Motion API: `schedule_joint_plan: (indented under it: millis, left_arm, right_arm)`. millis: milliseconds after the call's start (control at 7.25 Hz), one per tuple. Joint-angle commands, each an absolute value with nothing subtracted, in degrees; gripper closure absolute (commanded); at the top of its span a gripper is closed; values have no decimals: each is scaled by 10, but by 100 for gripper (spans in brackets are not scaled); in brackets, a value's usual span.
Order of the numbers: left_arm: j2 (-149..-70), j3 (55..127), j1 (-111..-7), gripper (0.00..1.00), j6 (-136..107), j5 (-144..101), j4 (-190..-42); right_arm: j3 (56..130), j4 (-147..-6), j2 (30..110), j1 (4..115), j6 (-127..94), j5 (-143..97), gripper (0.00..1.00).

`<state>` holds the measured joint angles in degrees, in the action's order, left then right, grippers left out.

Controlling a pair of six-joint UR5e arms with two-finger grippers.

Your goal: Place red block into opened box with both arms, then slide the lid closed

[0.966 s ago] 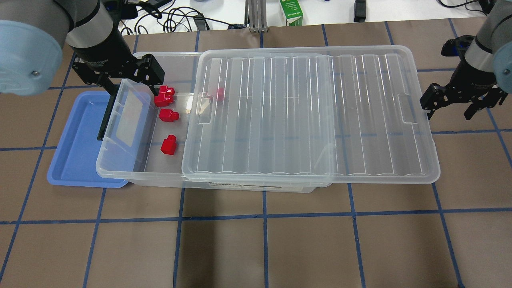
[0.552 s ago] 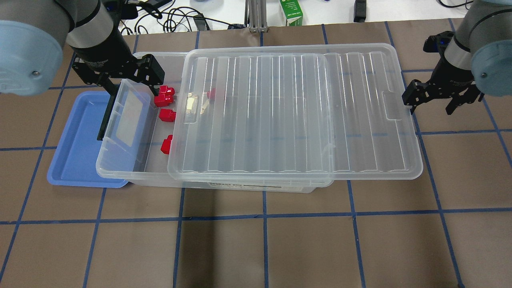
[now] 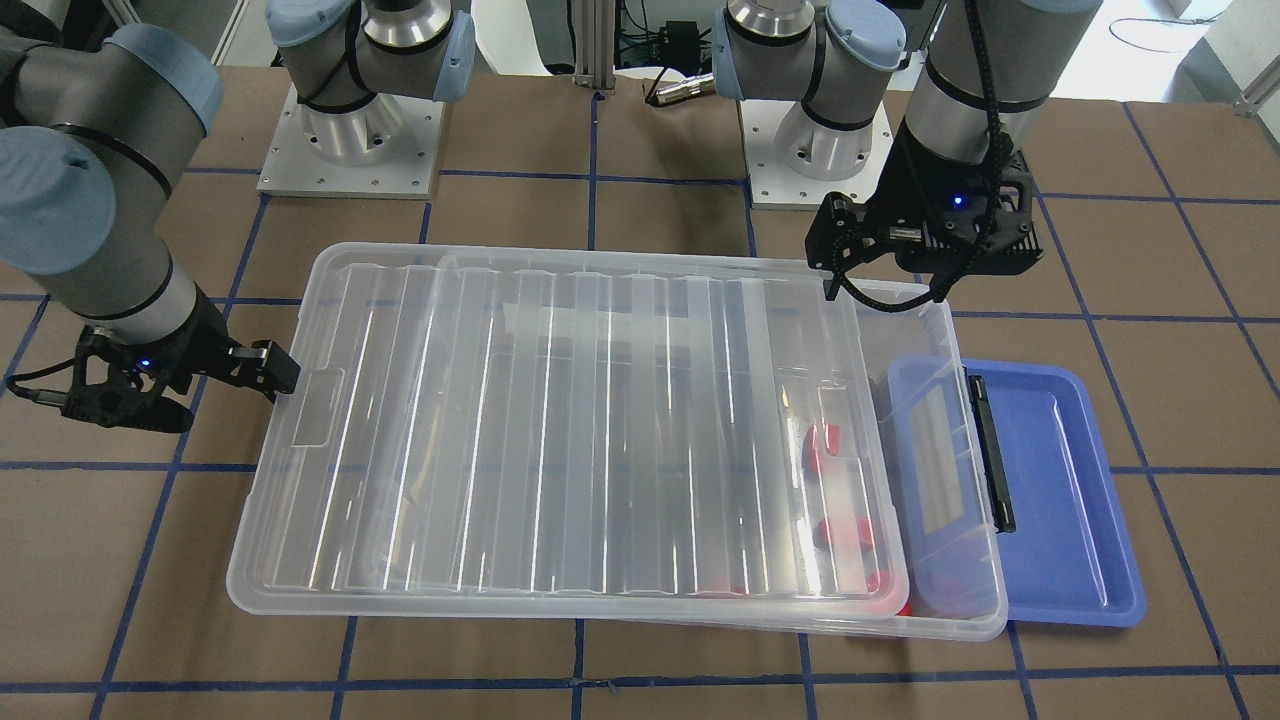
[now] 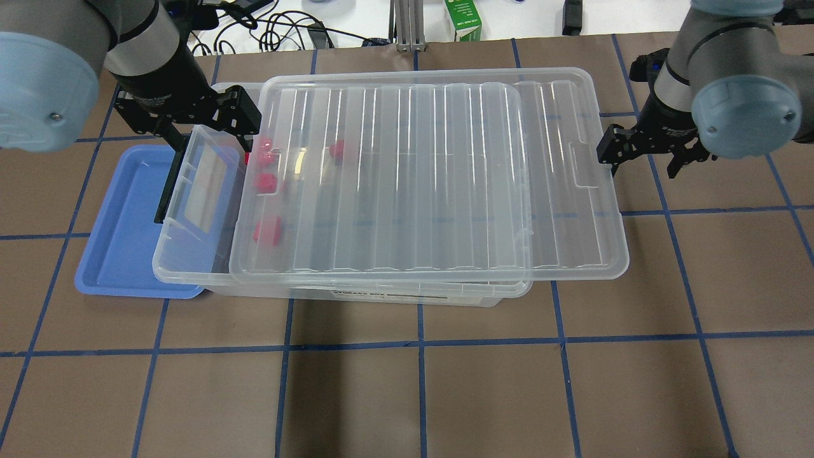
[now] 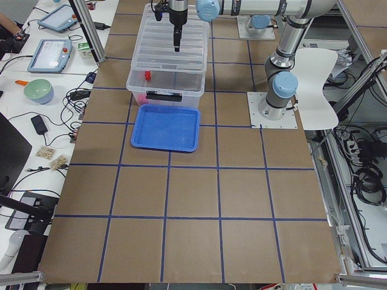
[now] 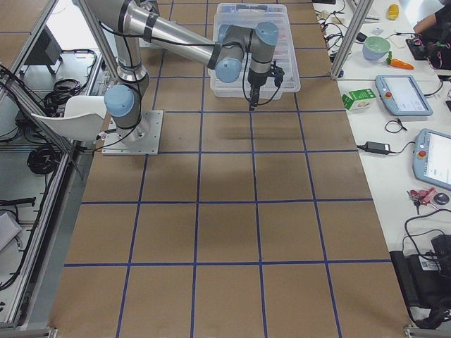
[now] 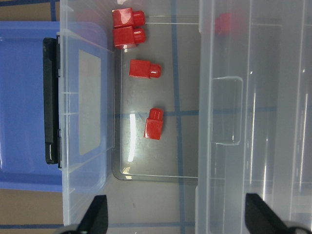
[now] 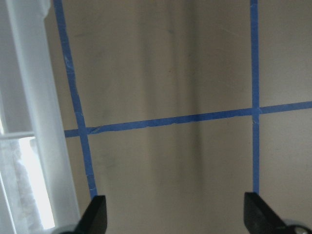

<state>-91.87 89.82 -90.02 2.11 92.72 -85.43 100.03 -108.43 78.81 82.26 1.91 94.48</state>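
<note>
Red blocks (image 7: 145,69) lay at the left end of the box (image 4: 184,278), under the lid (image 4: 413,178). The right gripper (image 4: 643,159), spread wide, met the lid's right edge. An off-centre shove could skew it, or drive it into the left gripper (image 4: 189,117), also spread, above the box's left rim.

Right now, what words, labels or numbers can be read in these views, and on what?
No text is legible in any view.
Label strip on the box front wall: dark print, too blurred to read.
Green carton at the back: white print, too small to read.
</note>
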Motion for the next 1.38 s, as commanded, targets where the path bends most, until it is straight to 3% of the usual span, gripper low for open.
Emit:
schedule_joint_plan:
  millis: [0,1241]
  left_arm:
    - [-918,899,-901,0,21,927,-854]
    - [-915,899,-904,0,21,928,-854]
  right_arm:
    - [997,-1091,784,846,-9,945,0]
    - [985,-1091,784,849,-11,911,0]
